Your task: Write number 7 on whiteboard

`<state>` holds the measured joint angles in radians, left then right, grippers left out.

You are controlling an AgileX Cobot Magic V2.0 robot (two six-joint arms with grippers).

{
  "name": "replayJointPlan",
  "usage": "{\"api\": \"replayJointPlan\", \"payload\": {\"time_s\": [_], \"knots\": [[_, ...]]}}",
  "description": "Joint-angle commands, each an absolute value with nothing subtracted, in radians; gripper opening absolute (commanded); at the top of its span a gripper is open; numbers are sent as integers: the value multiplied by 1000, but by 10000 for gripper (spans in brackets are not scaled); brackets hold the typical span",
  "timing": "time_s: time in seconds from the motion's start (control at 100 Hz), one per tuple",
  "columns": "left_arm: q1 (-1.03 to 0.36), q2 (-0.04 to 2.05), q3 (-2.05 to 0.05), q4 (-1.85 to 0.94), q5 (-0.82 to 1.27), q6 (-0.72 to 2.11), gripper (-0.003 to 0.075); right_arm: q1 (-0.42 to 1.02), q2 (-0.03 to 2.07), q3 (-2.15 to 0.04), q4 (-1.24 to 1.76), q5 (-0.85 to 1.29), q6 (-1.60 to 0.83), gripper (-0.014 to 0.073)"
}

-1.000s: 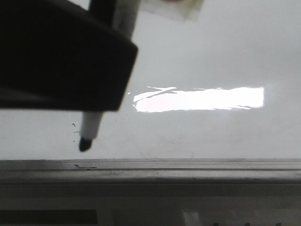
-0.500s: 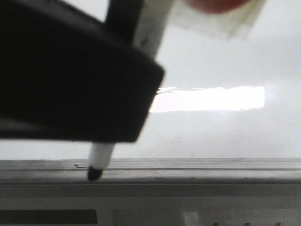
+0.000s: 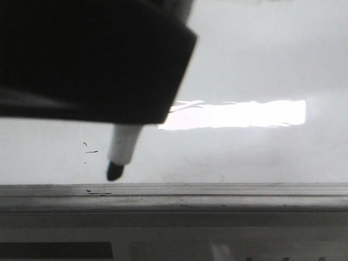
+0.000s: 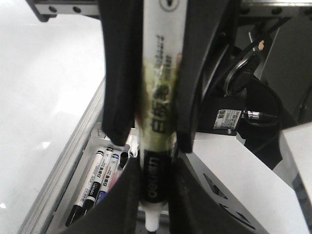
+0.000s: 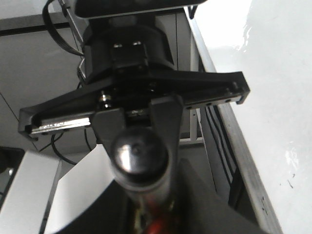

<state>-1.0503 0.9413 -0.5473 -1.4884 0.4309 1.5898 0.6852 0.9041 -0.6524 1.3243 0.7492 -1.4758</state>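
**Desk:** What does each camera give you that the others don't?

**Me:** On the front view I see the marker [image 3: 122,149] sticking out below a big dark gripper block, black tip down and leaning a little to the left. The whiteboard [image 3: 261,65] fills the frame behind it, with one bright rectangular glare. The tip is low on the board, just above the grey ledge [image 3: 217,196]. I can't tell whether it touches. Just beside it is one short black dash [image 3: 91,151] and a couple of specks.

The left wrist view gives me the grip itself. The left gripper [image 4: 153,185] has its two black fingers pressed against the white barrel, one on each side, and the nib pokes out past them. That view also shows a tray [image 4: 95,142] beside the ledge with spare markers [image 4: 92,187] in it.

**Desk:** How many spares?

**Me:** At least three. They overlap, so I won't go firmer. One marker is in the grip, and there is one board.

**Desk:** And the right arm?

**Me:** It shows only on its own wrist view. The right gripper [image 5: 139,126] points down beside the board's edge, its two fingers closed around a dark, round-ended barrel [image 5: 140,152] seen end-on.
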Motion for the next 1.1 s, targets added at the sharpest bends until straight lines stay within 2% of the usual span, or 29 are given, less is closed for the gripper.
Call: {"api": "replayJointPlan", "payload": {"time_s": [0.0, 0.08, 0.13, 0.2, 0.32, 0.37, 0.41, 0.52, 0.72, 0.81, 0.96, 1.09], "knots": [[-1057, 936, -584, -1515, 459, 1599, -9, 686, 901, -688, 1405, 732, -1478, -57], [-1057, 936, -584, -1515, 449, 1599, -1, 686, 901, -688, 1405, 706, -1478, -55], [-1057, 936, -584, -1530, 445, 1599, 38, 686, 899, -688, 1405, 674, -1478, -54], [-1057, 932, -584, -1555, 423, 1599, 164, 689, 886, -686, 1405, 607, -1487, -51], [-1057, 884, -584, -1618, 350, 1597, 454, 689, 845, -681, 1383, 502, -1518, -39], [-1057, 841, -584, -1633, 312, 1597, 518, 689, 823, -675, 1358, 468, -1518, -39], [-1057, 808, -584, -1636, 281, 1595, 531, 689, 802, -668, 1329, 445, -1518, -39], [-1057, 681, -579, -1649, 162, 1588, 489, 689, 738, -635, 1280, 369, -1518, -39], [-1057, 460, -523, -1828, -194, 1588, 323, 690, 686, -594, 1234, 108, -1631, -40], [-1057, 403, -493, -1855, -254, 1588, 213, 690, 705, -616, 1234, 90, -1678, -40], [-1057, 374, -452, -1855, -253, 1588, -22, 690, 778, -660, 1234, 195, -1694, -43], [-1057, 376, -441, -1855, -244, 1588, -20, 690, 832, -687, 1236, 128, -1694, -43]]}}
